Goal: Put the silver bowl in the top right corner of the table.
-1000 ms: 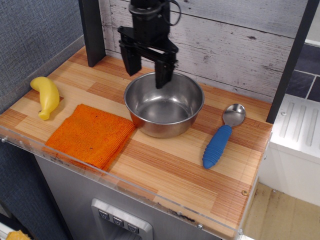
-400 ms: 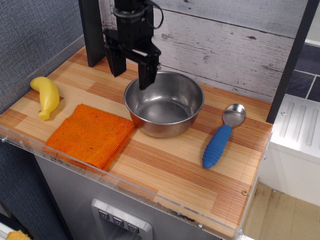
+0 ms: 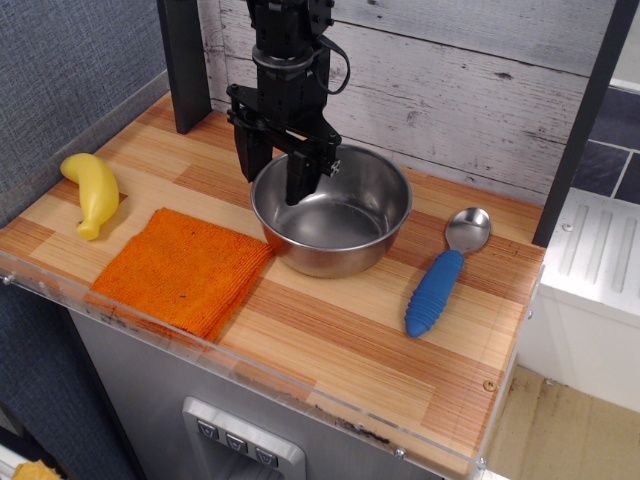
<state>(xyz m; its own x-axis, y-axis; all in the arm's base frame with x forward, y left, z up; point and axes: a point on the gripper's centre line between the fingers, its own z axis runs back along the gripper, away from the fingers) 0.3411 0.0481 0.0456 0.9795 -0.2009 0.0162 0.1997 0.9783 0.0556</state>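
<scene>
Your pincer (image 3: 276, 177): spread wide, straddling rear-left rim | silver bowl (image 3: 332, 221): mid-worktop (image 3: 350, 340), one finger inside.

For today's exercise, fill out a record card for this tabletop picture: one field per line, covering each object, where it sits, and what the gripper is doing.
silver bowl: upright, empty, middle of the table, its left side beside the orange cloth's corner
gripper: open, straddling the bowl's left rim, one finger inside, one outside
orange cloth: flat, front left
yellow banana: far left, beside the cloth
blue-handled spoon: right of the bowl, apart from it
table: striped wood, clear rim at the front
top right corner: not yet holding the bowl
</scene>
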